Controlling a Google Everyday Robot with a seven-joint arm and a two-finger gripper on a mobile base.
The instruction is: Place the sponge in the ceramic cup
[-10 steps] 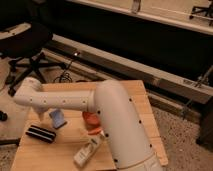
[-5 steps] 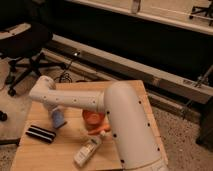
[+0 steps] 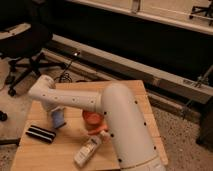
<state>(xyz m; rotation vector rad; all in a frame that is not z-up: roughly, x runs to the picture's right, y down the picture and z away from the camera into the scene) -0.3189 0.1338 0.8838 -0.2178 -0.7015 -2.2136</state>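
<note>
Well, arm (image 3: pixel 115 115): big white arm lies across the table, wrist at far left. It hides much of the top, so a swing could knock things I can't see.
Table (image 3: pixel 50 152): small wooden top, edges close; anything nudged could go over the side.
Bowl (image 3: pixel 91 118): reddish-orange, just right of the sponge; inside not readable. Goal: sponge ends up in this, the right container.
Bottle (image 3: pixel 89 150): pale, lying on its side at front; prob. rolls if bumped.
Block (image 3: pixel 40 133): black w/ white stripes, front left, near the gripper; could get shoved.
Sponge (image 3: pixel 59 119): blue, looks tilted up, under the wrist; outside any container.
Gripper (image 3: pixel 55 112): right at the sponge; spread or pinching, can't tell.
Cup: can't tell where or which thing it is; contents unknown.
</note>
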